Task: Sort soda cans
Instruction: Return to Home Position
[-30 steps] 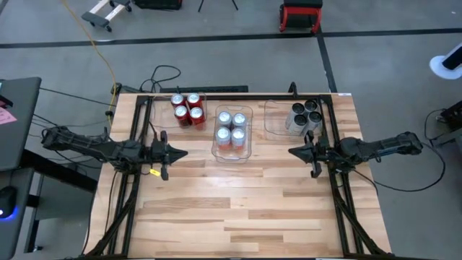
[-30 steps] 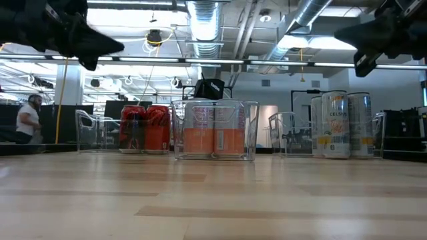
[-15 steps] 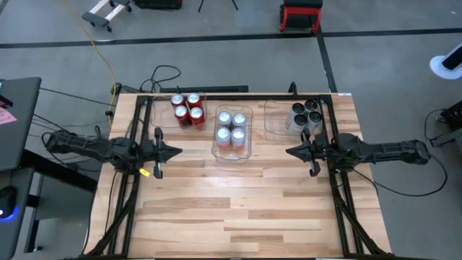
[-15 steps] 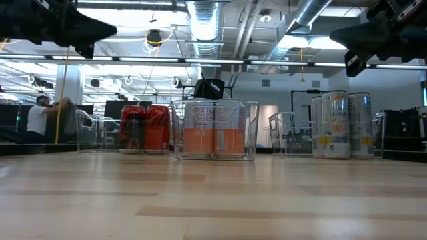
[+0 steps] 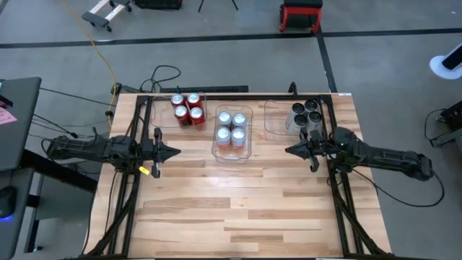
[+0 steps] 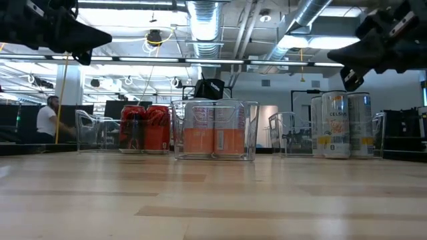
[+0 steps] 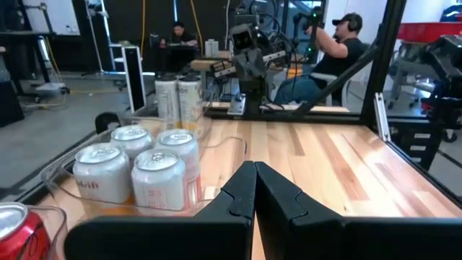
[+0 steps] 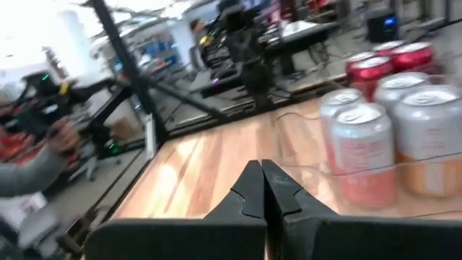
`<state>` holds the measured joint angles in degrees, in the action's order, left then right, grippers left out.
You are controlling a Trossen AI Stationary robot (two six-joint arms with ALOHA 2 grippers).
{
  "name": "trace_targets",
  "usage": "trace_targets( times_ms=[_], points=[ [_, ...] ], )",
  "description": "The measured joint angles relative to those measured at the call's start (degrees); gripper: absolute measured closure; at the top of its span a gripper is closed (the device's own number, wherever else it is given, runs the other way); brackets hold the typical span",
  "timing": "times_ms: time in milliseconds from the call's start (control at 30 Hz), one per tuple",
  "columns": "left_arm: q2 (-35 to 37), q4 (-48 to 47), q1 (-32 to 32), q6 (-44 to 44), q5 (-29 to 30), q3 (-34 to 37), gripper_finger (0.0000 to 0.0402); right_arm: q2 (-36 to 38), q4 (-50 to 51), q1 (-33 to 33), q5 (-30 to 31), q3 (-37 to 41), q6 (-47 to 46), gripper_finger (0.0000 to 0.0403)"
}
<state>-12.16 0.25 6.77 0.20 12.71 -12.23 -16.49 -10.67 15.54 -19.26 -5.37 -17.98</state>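
Three groups of soda cans stand upright on their bases in clear bins along the table's far side. Red cans (image 5: 187, 108) (image 6: 147, 129) are on the left. White-and-orange cans (image 5: 232, 130) (image 7: 137, 170) (image 8: 375, 144) are in the middle. Dark-topped cans (image 5: 304, 115) (image 6: 340, 125) are on the right. My left gripper (image 5: 175, 152) (image 7: 254, 173) hovers shut above the table, left of the middle bin and pointing right. My right gripper (image 5: 289, 150) (image 8: 261, 173) hovers shut to the right of that bin, pointing left. Neither holds a can.
The clear bins (image 5: 249, 148) sit side by side near the far edge. Bare wooden tabletop (image 5: 238, 206) stretches from the bins to the near edge. Black frame rails (image 5: 339, 202) run along both sides. A person (image 6: 48, 120) is in the room beyond the table.
My left gripper has drawn back a little toward the table's left edge, still shut. My right arm has swung its rear toward the near edge, and its gripper has sunk slightly, still shut. The cans have stayed where they were.
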Motion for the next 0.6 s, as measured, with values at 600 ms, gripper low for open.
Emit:
trace_targets(
  times_ms=[600],
  points=[
    [-0.2,4.2,-0.2,-1.6,1.3,4.7,0.0402,0.0,-3.5,3.6,-3.0,0.0,8.1,0.0383]
  ],
)
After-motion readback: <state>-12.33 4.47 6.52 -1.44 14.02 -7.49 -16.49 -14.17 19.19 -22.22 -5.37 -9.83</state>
